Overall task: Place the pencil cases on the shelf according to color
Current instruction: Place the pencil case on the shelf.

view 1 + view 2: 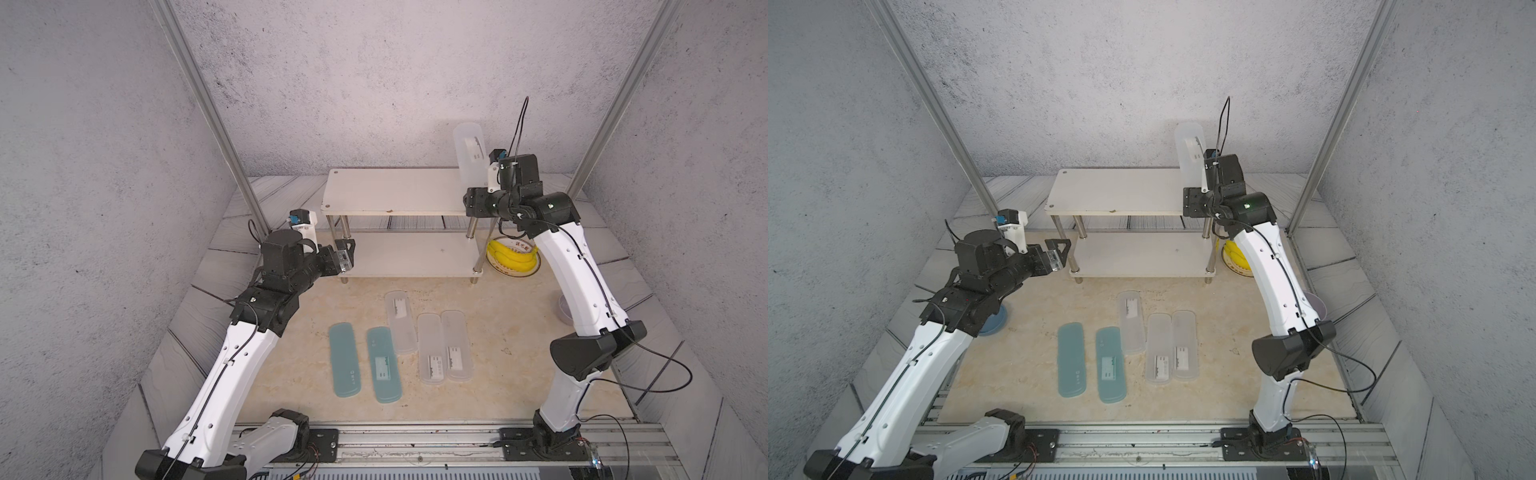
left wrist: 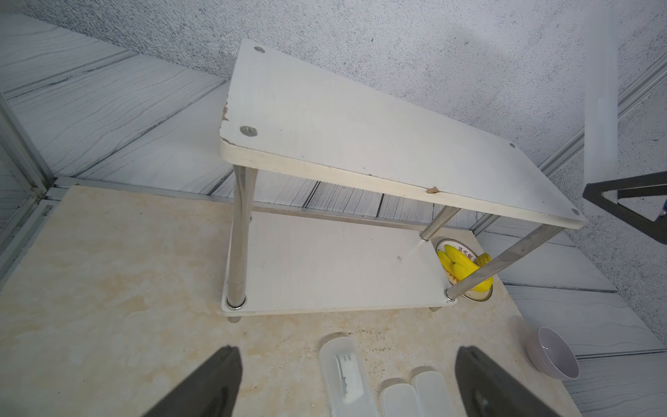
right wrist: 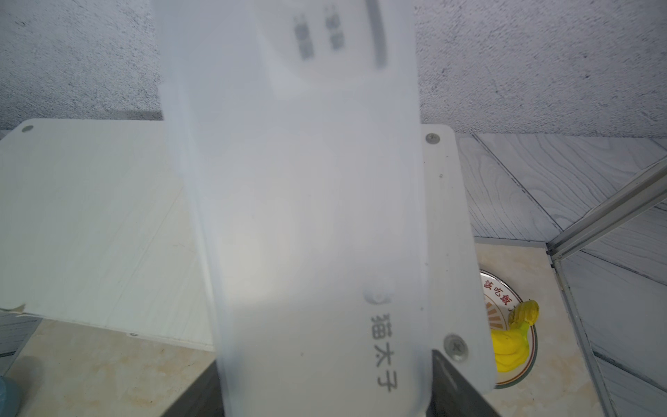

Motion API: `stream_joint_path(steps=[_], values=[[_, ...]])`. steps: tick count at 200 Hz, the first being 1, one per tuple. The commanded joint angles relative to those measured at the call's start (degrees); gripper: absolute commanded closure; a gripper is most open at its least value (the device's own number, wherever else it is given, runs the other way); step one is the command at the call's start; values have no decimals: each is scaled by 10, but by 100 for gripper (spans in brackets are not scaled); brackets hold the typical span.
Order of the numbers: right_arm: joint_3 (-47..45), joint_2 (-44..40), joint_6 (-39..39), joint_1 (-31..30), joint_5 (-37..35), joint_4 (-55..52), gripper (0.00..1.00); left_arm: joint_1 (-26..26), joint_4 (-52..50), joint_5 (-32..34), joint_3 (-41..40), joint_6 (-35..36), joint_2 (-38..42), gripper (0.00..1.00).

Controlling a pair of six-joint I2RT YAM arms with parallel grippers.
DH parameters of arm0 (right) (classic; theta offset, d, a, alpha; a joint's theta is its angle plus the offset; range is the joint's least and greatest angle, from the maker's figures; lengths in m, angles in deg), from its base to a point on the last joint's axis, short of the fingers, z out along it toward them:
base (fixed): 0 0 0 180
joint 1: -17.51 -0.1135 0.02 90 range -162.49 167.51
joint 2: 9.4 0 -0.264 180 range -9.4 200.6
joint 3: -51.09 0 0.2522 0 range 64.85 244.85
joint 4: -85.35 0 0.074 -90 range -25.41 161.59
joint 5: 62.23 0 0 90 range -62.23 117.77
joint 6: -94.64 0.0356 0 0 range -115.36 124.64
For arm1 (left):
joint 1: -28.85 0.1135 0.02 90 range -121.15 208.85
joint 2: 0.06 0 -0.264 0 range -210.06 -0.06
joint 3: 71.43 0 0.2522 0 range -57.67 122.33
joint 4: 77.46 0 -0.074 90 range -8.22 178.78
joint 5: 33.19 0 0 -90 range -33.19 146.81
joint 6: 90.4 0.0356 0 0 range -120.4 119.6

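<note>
0 of 6 cases shelved

1 frosted case: gripped by its lower end in the right gripper, near upright over the right end of the shelf; both boards bare. 3 frosted cases and 2 teal cases: flat on the table. Left gripper: spread wide, empty.

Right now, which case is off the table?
The white case in the right claw, up over the shelf; the other five lie flat on the table.

Both boards of the white 2-tier metal-legged shelf are lying open, and above the top board's right end a frosted white plastic pencil case is held near upright in the right gripper. 5 flat cases are crowding the beige tabletop in front.
</note>
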Motion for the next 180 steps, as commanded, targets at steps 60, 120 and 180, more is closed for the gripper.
stream_joint_path(steps=[60, 120, 180], values=[[8, 26, 13, 6, -46, -11, 44, -3, 17, -5, -21, 13, 12, 2], [-11, 21, 18, 7, -49, -22, 27, -3, 26, -15, -28, 2, 19, 1], [-49, -2, 15, 7, -41, -7, 18, -3, 28, -17, -36, 0, 22, 1]])
